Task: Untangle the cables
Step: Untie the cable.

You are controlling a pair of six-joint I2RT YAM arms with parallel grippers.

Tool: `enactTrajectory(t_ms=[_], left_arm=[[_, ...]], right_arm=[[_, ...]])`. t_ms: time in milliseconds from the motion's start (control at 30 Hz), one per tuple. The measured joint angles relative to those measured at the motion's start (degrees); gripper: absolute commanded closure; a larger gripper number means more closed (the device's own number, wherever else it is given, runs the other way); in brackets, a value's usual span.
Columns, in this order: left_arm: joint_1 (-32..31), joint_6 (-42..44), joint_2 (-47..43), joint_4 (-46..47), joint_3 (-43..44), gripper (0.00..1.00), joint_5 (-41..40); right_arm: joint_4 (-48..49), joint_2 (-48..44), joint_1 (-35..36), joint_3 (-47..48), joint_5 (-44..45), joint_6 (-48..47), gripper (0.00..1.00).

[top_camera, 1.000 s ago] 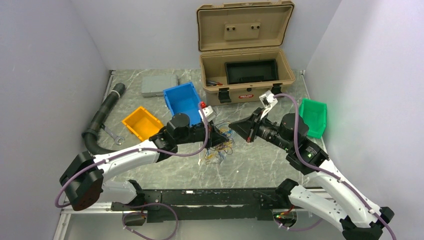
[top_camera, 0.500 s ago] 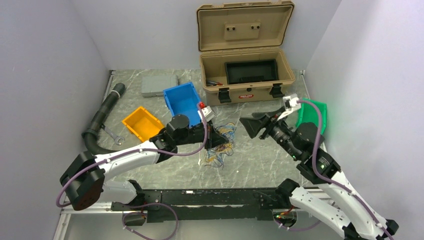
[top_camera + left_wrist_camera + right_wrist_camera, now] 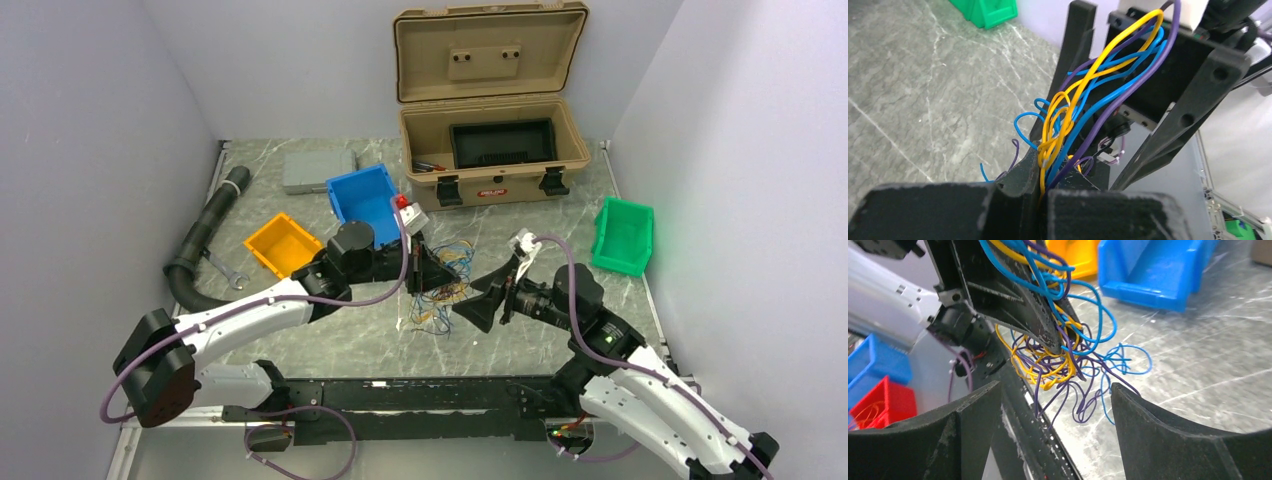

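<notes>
Right claw (image 3: 474, 312) returned near cables (image 3: 446, 292), apart; left claw (image 3: 431, 272) clamps cables; toolbox (image 3: 490, 172) holds tray (image 3: 503, 144).

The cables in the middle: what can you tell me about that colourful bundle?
The cables are a loose tangle of very thin, flexible wires in blue, yellow and purple, with a plastic-looking coating. The left gripper is shut on a bunch of strands and holds the tangle up, its loops dangling toward the grey marbled table. The right gripper faces the tangle with jaws open, gripping no wire.
</notes>
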Motion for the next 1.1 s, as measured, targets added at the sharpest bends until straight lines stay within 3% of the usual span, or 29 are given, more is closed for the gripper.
enactTrajectory(t_ms=[100,200,333,400,467,533,667,833,1100], left_arm=[[0.11,-1.27,-0.15,0.28,0.74,1.0,1.38],[0.17,-2.71,-0.13,1.31,0.9,1.0,2.93],[0.2,-5.16,0.0,3.93,0.9,0.99,4.52],[0.22,-6.14,0.02,5.16,0.9,0.85,5.33],[0.28,-6.62,-0.02,5.86,0.9,0.64,5.66],[0.46,-7.23,-0.15,6.08,0.9,0.5,5.57],[1.18,-7.78,-1.4,5.6,0.74,0.4,5.38],[1.66,-7.98,-3.08,5.64,0.42,0.41,5.66],[1.68,-7.26,-3.41,4.87,-0.59,0.59,6.19]], right_arm=[[3.06,2.25,0.0,-0.5,-4.09,-0.15,0.19],[7.3,3.82,0.0,-0.98,-7.23,-0.07,0.33],[11.43,4.76,0.0,-1.16,-9.35,0.11,0.78],[12.26,4.96,-0.02,-1.16,-9.22,0.24,1.0],[12.11,4.76,-0.09,-1.18,-8.57,0.31,1.0],[11.41,3.69,-0.07,-1.18,-6.1,0.79,1.0],[8.72,0.26,0.0,-1.18,-1.51,1.25,1.0],[6.03,-1.44,-0.02,-0.46,1.7,1.57,1.0],[3.21,2.43,-0.02,2.51,1.57,1.55,1.0]])
